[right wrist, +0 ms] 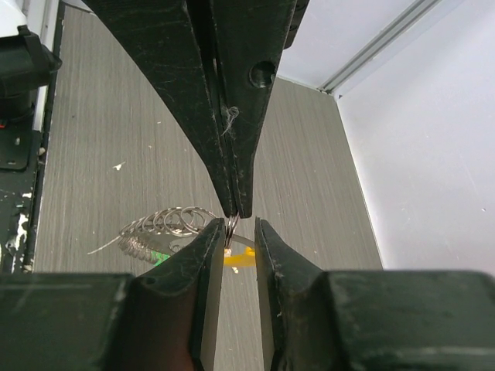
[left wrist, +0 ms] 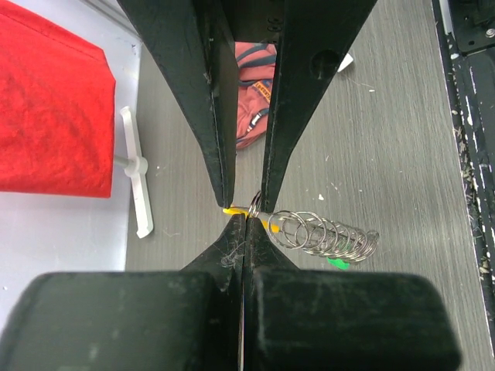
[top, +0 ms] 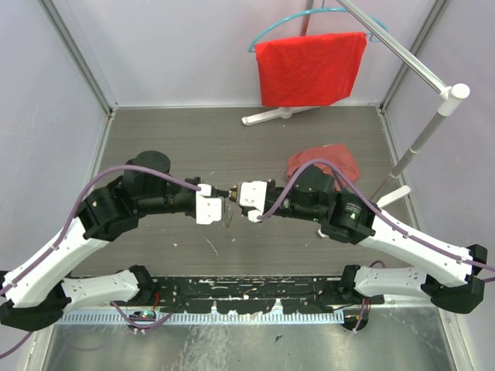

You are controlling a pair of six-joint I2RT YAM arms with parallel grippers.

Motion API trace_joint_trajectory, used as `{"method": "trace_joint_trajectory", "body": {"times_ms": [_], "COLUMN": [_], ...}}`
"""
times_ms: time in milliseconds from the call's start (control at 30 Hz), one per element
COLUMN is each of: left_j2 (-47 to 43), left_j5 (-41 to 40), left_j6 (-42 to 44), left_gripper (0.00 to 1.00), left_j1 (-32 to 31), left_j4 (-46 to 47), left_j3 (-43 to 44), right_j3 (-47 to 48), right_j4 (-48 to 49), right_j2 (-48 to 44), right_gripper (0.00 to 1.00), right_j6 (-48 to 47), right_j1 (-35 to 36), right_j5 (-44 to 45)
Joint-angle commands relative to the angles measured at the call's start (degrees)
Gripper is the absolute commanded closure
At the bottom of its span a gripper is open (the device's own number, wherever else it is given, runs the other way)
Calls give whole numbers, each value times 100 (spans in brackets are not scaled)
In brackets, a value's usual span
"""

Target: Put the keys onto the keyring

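Observation:
The keyring is a coil of thin grey metal rings with a yellow curved section, held high above the table. My left gripper is shut on one ring at its yellow end. A key with a green head hangs under the coil. In the right wrist view the keyring trails left, with the green key below it. My right gripper is open, its fingertips either side of the pinched ring and the left fingertips. The two grippers meet tip to tip mid-table. No gold-orange key can be made out.
A red cloth hangs on a teal hanger on a white rack at the back right. A red crumpled bag lies behind the right arm. White walls close the table's left, back and right sides.

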Motion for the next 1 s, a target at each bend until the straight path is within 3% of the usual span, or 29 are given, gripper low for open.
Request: {"method": "trace_joint_trajectory", "body": {"times_ms": [0,233,467,633,767,967], "left_j2": [-88,-93,-112,-137,-299,-952], "left_j5": [-17,-45,-84,-56,44,432], "left_j6": [-77,-73,-76,-113,-265,-640], "left_gripper": [100,100,100,99,70,56], "left_j1": [-24,-24,-22,-26,-20,-19], "left_j4": [292,322,321,358,643,1779], "left_j3": [107,88,88,88,-88,-756], "right_j3": [101,101,152,141,38,-330], "right_j4": [345,259,186,170,433,1100], "right_j2": [42,87,106,52,-191,-752], "right_gripper": [72,76,97,99,99,99], "right_j6": [70,20,-1,-67,-169,-260], "right_j1": [19,20,25,15,21,18], "right_j5": [66,132,197,94,-127,-661]}}
